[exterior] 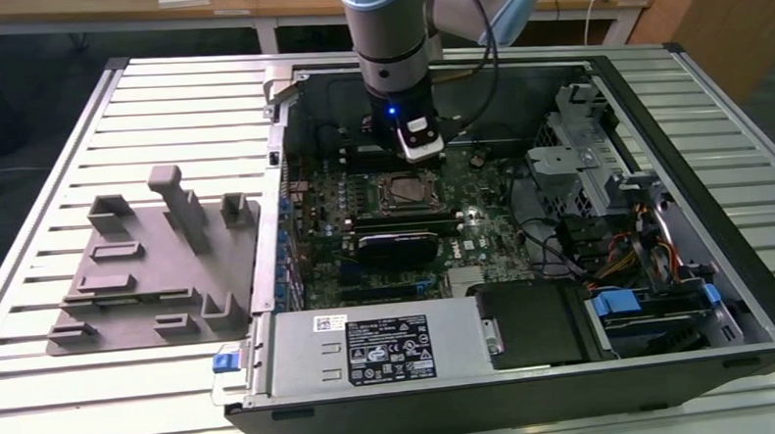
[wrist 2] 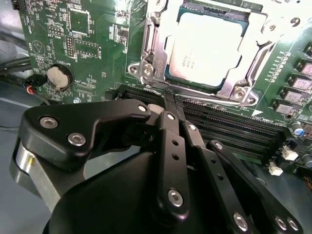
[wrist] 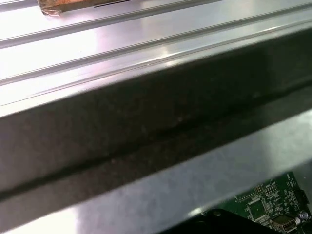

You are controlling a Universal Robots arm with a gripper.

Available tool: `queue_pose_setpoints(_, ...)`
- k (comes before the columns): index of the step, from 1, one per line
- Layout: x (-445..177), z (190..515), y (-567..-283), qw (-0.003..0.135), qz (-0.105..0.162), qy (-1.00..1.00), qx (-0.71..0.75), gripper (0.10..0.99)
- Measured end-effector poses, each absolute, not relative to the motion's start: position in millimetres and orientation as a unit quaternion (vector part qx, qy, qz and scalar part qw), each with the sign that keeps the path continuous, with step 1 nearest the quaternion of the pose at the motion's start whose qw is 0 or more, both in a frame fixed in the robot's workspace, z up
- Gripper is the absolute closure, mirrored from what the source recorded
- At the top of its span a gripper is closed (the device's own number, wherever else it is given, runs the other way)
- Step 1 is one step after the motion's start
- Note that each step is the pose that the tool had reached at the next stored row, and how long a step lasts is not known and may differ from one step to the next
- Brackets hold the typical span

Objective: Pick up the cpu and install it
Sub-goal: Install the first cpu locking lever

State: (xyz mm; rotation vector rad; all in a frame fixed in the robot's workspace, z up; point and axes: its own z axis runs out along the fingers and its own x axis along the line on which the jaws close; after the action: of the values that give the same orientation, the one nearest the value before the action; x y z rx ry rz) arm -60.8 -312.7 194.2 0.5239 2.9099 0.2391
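Note:
The cpu [wrist 2: 204, 48], a flat square chip with a shiny silver top, lies inside the metal-framed socket [wrist 2: 155, 58] on the green motherboard [wrist 2: 92, 44]; the socket frame stands open around it. In the exterior view the cpu [exterior: 405, 190] sits mid-board inside the open computer case [exterior: 526, 368]. My gripper [wrist 2: 168, 100] hangs just beside the socket, its black fingers [wrist 2: 171, 146] drawn together with nothing between them. In the exterior view my gripper [exterior: 419, 154] hovers a little above and behind the socket.
Black memory slots [wrist 2: 229, 131] run beside the socket under my fingertips. A black heatsink block [exterior: 396, 244] and a power supply [exterior: 367, 350] lie nearer the case front, drive bays and cables [exterior: 611, 227] at the exterior view's right. A grey fixture tray [exterior: 155, 276] rests on the slatted table.

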Motion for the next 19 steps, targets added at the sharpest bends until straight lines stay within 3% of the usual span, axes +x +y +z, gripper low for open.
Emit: queue_pose_setpoints(19,-60.4,193.3,-312.2,0.089,0.076,0.977,0.180,0.980)
